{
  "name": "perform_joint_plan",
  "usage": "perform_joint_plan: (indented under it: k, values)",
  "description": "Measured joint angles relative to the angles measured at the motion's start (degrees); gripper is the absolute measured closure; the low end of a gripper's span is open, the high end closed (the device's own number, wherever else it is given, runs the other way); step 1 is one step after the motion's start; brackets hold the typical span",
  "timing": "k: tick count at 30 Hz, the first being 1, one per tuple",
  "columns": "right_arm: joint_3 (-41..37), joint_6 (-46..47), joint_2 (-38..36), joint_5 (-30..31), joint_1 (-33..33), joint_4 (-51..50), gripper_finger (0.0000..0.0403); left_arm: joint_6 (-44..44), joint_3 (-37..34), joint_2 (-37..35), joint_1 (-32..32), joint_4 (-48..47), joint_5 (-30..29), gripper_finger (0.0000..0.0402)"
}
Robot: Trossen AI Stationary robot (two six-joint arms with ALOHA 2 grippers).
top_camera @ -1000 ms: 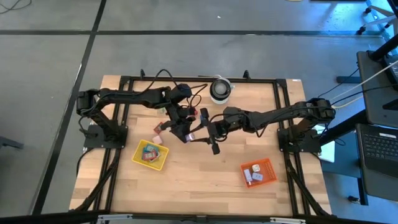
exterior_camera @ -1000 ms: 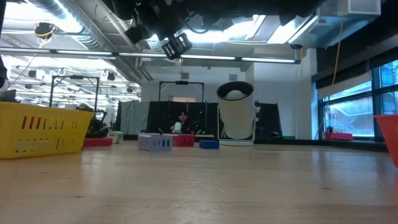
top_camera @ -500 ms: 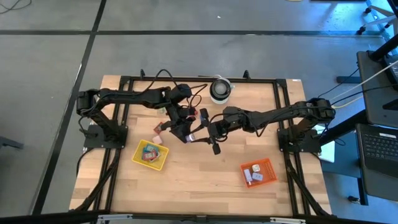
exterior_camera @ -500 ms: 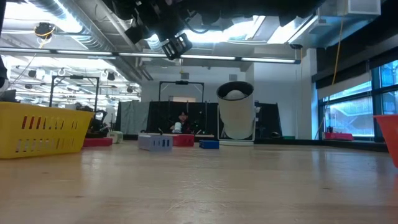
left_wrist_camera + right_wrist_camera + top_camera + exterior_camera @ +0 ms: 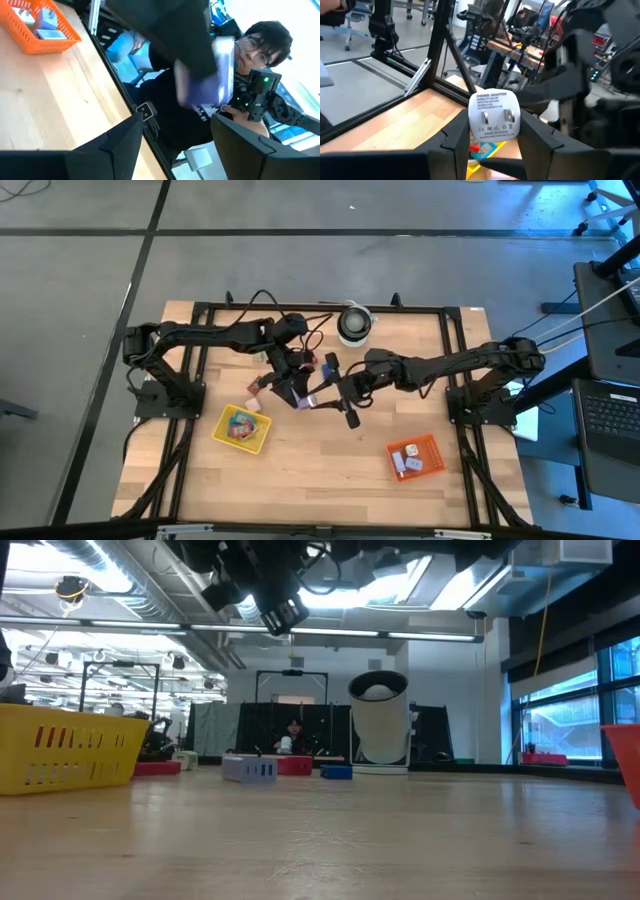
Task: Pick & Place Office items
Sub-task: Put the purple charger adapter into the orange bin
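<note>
A small white plug adapter (image 5: 494, 114) hangs above the table's middle, with my right gripper (image 5: 492, 127) shut on it. My left gripper (image 5: 177, 130) faces it from the table's left (image 5: 298, 393). It is open, and its fingers stand wide apart, with the adapter (image 5: 205, 75) beyond their tips. Small office items lie on the table behind the grippers: a lavender block (image 5: 249, 769), a red one (image 5: 295, 766) and a blue one (image 5: 336, 772). Several more fill the yellow tray (image 5: 241, 428). My right gripper pinches the adapter's two side faces (image 5: 472, 122) between its two fingers. It comes nearly level from the table's right. The face with the two metal prongs is turned back toward the wrist. The adapter is lifted clear, high above the wood.
An orange tray (image 5: 414, 456) with a few pieces stands near the front right. A white container (image 5: 354, 324) stands at the far edge. Black frame rails run along the table's sides. A person sits beyond the table (image 5: 260, 45).
</note>
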Motion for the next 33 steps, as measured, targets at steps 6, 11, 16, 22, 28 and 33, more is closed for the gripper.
perform_joint_plan:
  k: [6,11,16,22,28,33]
  values:
    - [0.02,0.62,-5.53,-1.20,-3.30,-3.60,0.0271,1.03,-0.02,-2.87,4.66,-0.46,-0.77,0.0173]
    - [0.01,3.29,-13.12,-1.19,-7.60,-12.78,0.0271,6.37,-0.02,-11.27,7.63,-1.70,-11.59,0.0182]
    - [0.04,6.97,-22.46,-1.27,-11.97,-24.40,0.0271,15.55,-0.02,-23.10,7.74,-7.79,-33.04,0.0187]
    - [0.05,9.70,-34.90,0.61,-16.08,-38.85,0.0271,16.93,-0.77,-34.55,4.28,-11.81,-47.60,0.0188]
    - [0.07,12.44,-46.94,2.14,-16.74,-50.17,0.0271,14.59,-7.92,-44.06,1.25,-10.95,-56.12,0.0188]
    - [-1.02,16.44,-53.58,1.63,-16.02,-56.30,0.0271,10.79,-16.21,-51.35,-0.28,-5.43,-58.26,0.0188]
